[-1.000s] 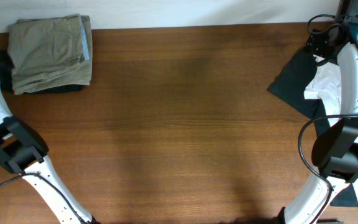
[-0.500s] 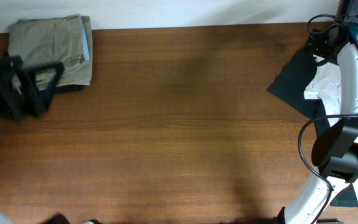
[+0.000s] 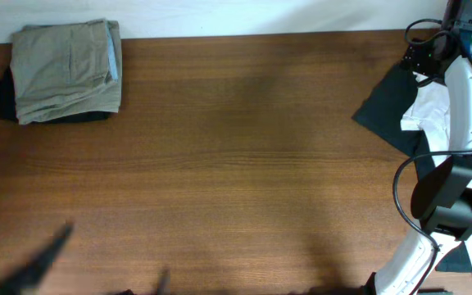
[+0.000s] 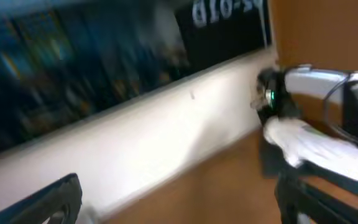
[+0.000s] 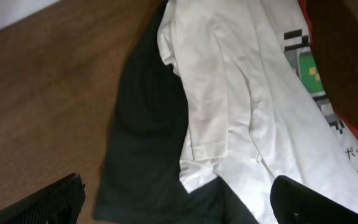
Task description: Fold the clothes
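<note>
The clothes lie in two places. Folded khaki trousers (image 3: 65, 70) rest on a black garment (image 3: 5, 94) at the table's far left corner. At the far right, a white printed T-shirt (image 3: 433, 111) lies over a dark slate garment (image 3: 386, 111). My right gripper (image 5: 178, 183) hangs open just above them, with the white T-shirt (image 5: 241, 93) and dark garment (image 5: 145, 130) under its spread fingers, holding nothing. My left gripper (image 4: 178, 186) is open and empty, well off the trousers. Its view is blurred and faces the wall and the far right arm. In the overhead view the left arm (image 3: 35, 262) is a dark streak at the front left.
The right arm (image 3: 469, 98) stands along the table's right edge, over the T-shirt. A red cloth edge (image 5: 353, 134) shows beside the white T-shirt. The white wall runs along the table's far edge (image 3: 236, 34).
The left gripper has opened and let go at the trousers, and its arm has swung fast toward the front left. The trousers stay folded. The right arm has not moved.
</note>
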You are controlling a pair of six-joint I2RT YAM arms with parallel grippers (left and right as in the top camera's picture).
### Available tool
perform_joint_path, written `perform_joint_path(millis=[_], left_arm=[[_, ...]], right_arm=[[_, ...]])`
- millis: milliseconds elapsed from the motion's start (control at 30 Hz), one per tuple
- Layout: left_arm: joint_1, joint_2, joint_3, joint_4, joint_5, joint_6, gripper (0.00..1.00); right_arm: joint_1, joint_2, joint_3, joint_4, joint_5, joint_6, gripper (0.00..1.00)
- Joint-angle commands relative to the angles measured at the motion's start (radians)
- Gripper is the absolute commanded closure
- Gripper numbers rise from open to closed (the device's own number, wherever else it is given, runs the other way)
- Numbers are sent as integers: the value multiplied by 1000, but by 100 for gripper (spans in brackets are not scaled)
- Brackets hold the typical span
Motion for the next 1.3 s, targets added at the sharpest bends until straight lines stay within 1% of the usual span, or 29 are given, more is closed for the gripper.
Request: perform_joint_path(millis=[0,33,67,100,133,200,267,300,333,367,467,533,567,600,667,700,767,1267], left_arm=[[-172,-119,-513,350,-163,-8,1],[-202,-157,-644,445,-218,-8,1],[-248,-240,-902,640,-305,-55,1],[-266,-280,-1024,739,-356,-118,1],[-301,-347,-1221,898,-459,-196,1],[-326,-455,-1490,1075,-512,-197,1],[-326,-521,-1627,1145,-546,-206,1],[-327,-554,-1695,1180,-616,-293,1],[-327,-565,-1723,1185,-663,-354,1],[-327,-576,-1756,1184,-719,-386,1],[-367,-598,-1848,1216,-860,-385,1],[-367,-608,-1899,1247,-859,-372,1],[-367,-629,-1925,1252,-855,-347,1],[-367,-661,-1935,1214,-849,-329,1],[-367,-670,-1935,1179,-842,-272,1],[-367,-670,-1935,1132,-838,-242,1],[-367,-670,-1935,1113,-840,-171,1],[-367,-669,-1935,1113,-841,-172,1]], right_arm=[[3,-13,11,0,15,-3,1],[3,-13,11,0,15,-2,1],[3,-13,11,0,15,-2,1],[3,-13,11,0,15,-3,2],[3,-13,11,0,15,-2,1],[3,-13,11,0,15,-2,1],[3,-13,11,0,15,-3,1],[3,-13,11,0,15,-3,1],[3,-13,11,0,15,-3,1],[3,-13,11,0,15,-3,1],[3,-13,11,0,15,-2,1],[3,-13,11,0,15,-3,1],[3,-13,11,0,15,-2,1],[3,-13,11,0,15,-3,1],[3,-13,11,0,15,-3,1],[3,-13,11,0,15,-3,1],[3,-13,11,0,15,-3,1],[5,-16,11,0,15,-3,1]])
